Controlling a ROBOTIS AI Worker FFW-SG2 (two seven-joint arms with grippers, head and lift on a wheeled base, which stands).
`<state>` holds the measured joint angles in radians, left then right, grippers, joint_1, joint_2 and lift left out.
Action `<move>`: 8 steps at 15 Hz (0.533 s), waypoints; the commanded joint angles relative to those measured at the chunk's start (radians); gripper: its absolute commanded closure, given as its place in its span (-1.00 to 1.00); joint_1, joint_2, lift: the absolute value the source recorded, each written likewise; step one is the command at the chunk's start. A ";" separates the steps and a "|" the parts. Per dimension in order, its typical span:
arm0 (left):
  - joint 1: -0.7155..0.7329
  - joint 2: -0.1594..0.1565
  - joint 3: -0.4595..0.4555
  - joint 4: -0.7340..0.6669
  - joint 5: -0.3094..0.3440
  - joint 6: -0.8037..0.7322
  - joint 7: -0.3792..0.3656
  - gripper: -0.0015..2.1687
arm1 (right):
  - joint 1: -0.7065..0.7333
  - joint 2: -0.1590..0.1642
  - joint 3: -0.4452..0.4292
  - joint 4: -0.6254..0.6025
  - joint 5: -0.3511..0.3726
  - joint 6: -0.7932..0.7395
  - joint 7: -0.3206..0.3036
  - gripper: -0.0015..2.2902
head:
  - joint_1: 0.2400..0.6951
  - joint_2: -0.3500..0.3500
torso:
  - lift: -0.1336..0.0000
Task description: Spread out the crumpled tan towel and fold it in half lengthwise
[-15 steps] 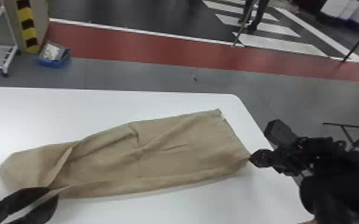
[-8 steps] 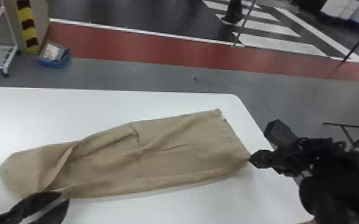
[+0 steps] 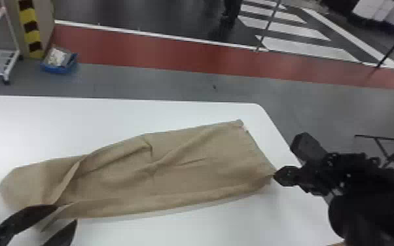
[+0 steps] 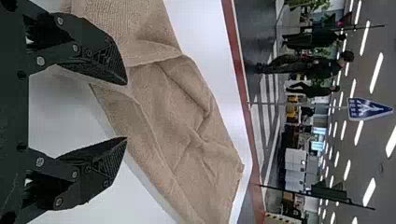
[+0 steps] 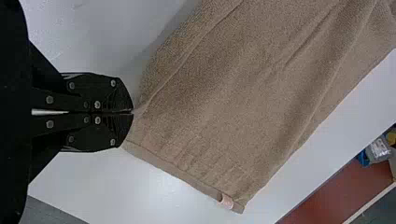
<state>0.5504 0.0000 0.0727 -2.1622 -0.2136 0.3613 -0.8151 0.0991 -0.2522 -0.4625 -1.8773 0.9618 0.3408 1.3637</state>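
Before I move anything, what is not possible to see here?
Head view: table beneath the towel, covered by it.
Head view: towel part behind the left pincer.
Right wrist view: towel part inside the right pincer, hidden by its fingers.
Left wrist view: towel ends, partly cut off by edges.

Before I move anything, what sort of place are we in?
Probably a large indoor hall or lab: rows of ceiling lights, a painted zebra crossing on the floor and a blue triangular road sign.
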 commanded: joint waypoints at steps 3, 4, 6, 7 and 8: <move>-0.006 -0.003 -0.004 0.024 -0.001 -0.012 0.024 -0.48 | 0.016 0.010 -0.005 -0.025 0.000 0.008 0.003 0.03 | 1.00 -1.00 | -0.87; -0.010 -0.003 -0.004 0.030 -0.003 -0.012 0.028 -0.48 | 0.019 0.011 -0.007 -0.028 0.000 0.008 0.003 0.03 | 1.00 -1.00 | -0.87; -0.017 -0.003 -0.019 0.050 -0.020 -0.024 0.070 -0.48 | 0.024 0.011 -0.010 -0.033 -0.002 0.008 0.003 0.03 | 1.00 -1.00 | -0.87; -0.018 -0.003 -0.027 0.059 -0.038 -0.052 0.085 -0.48 | 0.027 0.013 -0.011 -0.036 -0.002 0.011 0.003 0.03 | 1.00 -1.00 | -0.87; -0.018 -0.003 -0.027 0.065 -0.049 -0.061 0.097 -0.40 | 0.028 0.013 -0.011 -0.039 -0.002 0.011 0.003 0.03 | 1.00 -1.00 | -0.87</move>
<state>0.5331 0.0000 0.0507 -2.1074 -0.2442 0.3198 -0.7247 0.1248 -0.2401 -0.4730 -1.9116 0.9605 0.3511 1.3637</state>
